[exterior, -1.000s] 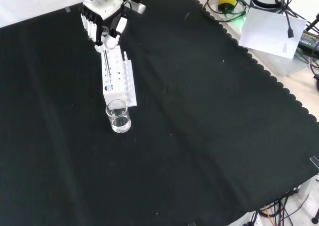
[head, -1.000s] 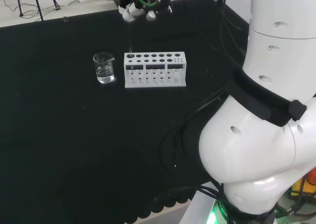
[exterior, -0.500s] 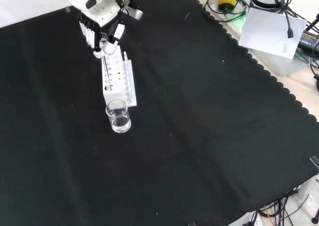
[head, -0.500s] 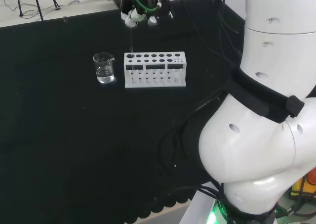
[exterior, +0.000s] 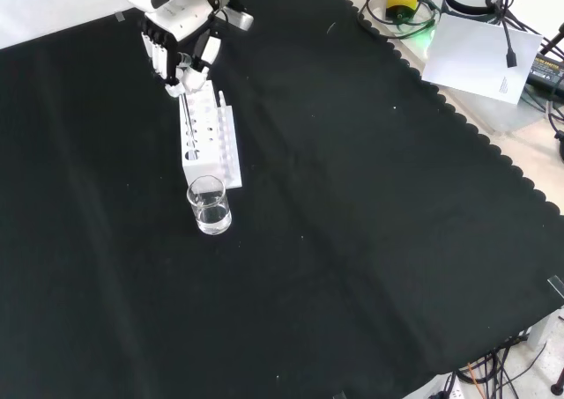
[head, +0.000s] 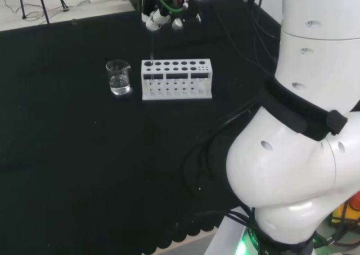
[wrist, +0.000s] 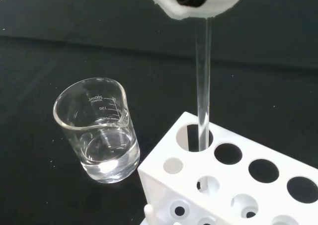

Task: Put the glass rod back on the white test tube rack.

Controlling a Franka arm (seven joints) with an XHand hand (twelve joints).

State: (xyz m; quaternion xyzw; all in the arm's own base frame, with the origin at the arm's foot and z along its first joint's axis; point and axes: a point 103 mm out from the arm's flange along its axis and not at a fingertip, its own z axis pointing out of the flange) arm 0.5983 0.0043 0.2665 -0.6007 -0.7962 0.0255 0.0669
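The hand hangs over the far end of the white test tube rack in the front view, fingers curled and pinching the top of the glass rod. The glass rod stands upright, its lower end inside the large corner hole of the rack nearest the beaker, as the wrist view shows. The beaker holds a little clear liquid and stands just beside the rack's end, apart from it. In the head view the beaker is left of the rack on the bench.
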